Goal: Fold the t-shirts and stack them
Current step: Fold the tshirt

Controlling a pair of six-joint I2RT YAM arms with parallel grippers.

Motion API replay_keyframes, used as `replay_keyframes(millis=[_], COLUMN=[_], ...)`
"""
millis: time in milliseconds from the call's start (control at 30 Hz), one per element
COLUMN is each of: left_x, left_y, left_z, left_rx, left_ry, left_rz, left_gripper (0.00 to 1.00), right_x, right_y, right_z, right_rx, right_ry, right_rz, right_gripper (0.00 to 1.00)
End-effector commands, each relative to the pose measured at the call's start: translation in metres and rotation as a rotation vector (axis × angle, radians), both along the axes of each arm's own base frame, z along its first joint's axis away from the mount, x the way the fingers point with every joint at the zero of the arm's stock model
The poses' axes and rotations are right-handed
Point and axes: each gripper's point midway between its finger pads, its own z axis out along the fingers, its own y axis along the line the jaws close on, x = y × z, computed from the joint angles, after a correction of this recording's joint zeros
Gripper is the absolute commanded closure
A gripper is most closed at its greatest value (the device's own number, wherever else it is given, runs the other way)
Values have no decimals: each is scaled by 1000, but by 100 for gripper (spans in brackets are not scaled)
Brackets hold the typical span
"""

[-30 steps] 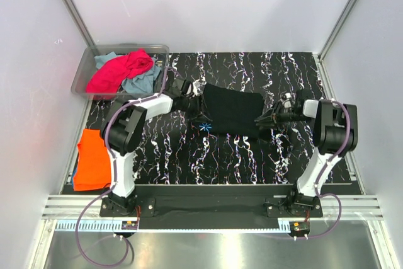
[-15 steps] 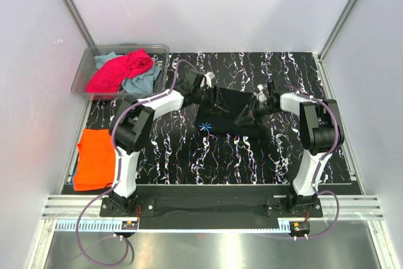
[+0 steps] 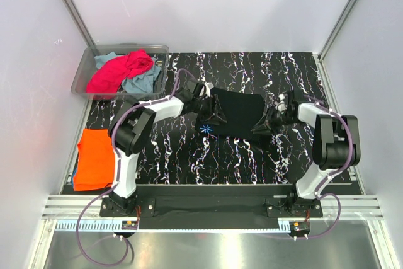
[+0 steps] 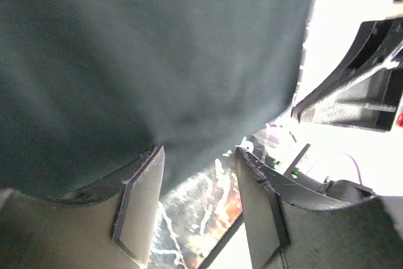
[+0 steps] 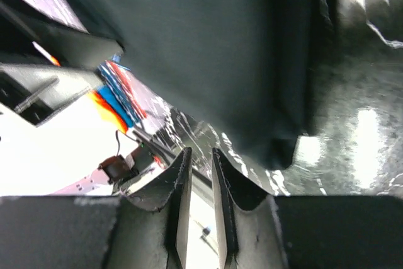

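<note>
Black t-shirt (image 3: 238,110) is lying amid bare tabletop (image 3: 189,155); at its edges left gripper (image 3: 213,116) is gaping, right gripper (image 3: 260,125) barely parted, both empty.

The black t-shirt (image 3: 236,110) runs off the top and left edges of the left wrist view, blurred, and off the top of the right wrist view. From above, the fingertips of the left tool (image 3: 211,113) and right tool (image 3: 262,123) merge with its dark cloth. A blue cloth (image 3: 75,181) shows only as a strip under the orange t-shirt (image 3: 94,159); the teal t-shirt (image 3: 145,82) lies half buried beneath the magenta t-shirt (image 3: 116,70).
</note>
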Motion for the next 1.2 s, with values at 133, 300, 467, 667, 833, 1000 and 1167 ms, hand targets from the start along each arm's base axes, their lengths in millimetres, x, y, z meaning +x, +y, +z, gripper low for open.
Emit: replay_keyframes(millis=[133, 300, 467, 667, 833, 1000, 1167], left_x=[-10, -18, -25, -50, -68, -77, -67], left_y=[-46, -62, -69, -63, -64, -59, -32], left_z=[65, 38, 7, -23, -27, -3, 61], left_rx=[-126, -191, -207, -193, -169, -127, -69], left_ry=[-127, -70, -41, 7, 17, -3, -144], left_rz=[-45, -45, -42, -42, -71, -95, -98], left_gripper=[48, 51, 52, 52, 52, 45, 37], right_x=[67, 120, 157, 191, 221, 231, 212], right_y=[-8, -7, -18, -48, -59, -71, -74], right_z=[41, 44, 24, -19, -21, 16, 77], right_rx=[-18, 33, 84, 94, 96, 90, 18], right_ry=[-130, -196, -235, -228, -245, -242, -286], right_rz=[-49, -70, -115, -164, -183, -244, -230], right_gripper=[73, 73, 73, 74, 73, 64, 53])
